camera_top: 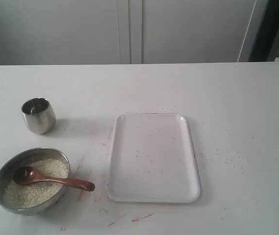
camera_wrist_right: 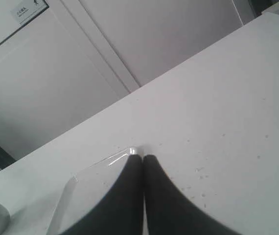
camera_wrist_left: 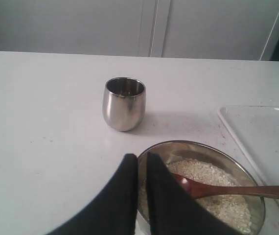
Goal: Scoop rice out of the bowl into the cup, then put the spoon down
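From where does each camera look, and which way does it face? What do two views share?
Exterior: high over the table, looking down at bowl, cup, spoon and tray; no robot part shows.
Left wrist: low by the bowl, facing the cup; the partly open left gripper shows.
Right wrist: tilted, facing across the table toward cabinet doors; the shut right gripper shows.
Shared: exterior and left wrist both show bowl, spoon, cup; all show the tray.

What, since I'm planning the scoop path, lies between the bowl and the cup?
Nothing: only bare table separates bowl and cup, seen in the exterior view.
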{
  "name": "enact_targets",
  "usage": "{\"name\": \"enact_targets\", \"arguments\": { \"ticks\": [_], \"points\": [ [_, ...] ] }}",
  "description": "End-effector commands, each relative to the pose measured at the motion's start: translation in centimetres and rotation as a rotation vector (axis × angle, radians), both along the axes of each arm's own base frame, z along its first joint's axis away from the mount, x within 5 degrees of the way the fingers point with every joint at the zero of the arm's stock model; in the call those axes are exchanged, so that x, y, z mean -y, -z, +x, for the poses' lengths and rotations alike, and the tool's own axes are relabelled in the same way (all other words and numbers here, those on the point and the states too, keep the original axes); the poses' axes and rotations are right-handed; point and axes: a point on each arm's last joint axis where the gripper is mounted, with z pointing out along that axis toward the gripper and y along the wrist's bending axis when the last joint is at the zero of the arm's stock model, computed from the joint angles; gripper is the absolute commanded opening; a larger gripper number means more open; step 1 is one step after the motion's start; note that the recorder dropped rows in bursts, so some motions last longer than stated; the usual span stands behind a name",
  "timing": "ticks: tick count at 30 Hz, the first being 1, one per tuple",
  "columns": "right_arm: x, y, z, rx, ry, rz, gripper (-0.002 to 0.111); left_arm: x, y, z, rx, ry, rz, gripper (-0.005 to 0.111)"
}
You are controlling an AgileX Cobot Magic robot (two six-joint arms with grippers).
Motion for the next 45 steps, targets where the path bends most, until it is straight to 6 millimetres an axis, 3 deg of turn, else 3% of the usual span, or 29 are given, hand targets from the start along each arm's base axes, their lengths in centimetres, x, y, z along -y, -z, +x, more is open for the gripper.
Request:
{"name": "enact_targets", "arguments": {
  "ticks": [1, 31, 45],
  "points": [
    [0.0, 0.2, 0.0, -0.002, -0.004, -0.020, 0.000, 0.0, -0.1, -0.1, 0.004, 0.004, -0.011, 0.014],
    [0.0, 0.2, 0.0, 0.001, -0.007, -0.038, 0.000, 0.0, -0.1, -0.1, 0.004, 0.004, -0.011, 0.014],
    [-1.3, -4.4, -0.7, 0.506, -0.160, 0.101, 0.000, 0.0, -0.1, -0.1, 0.004, 0.004, -0.011, 0.014]
  ]
}}
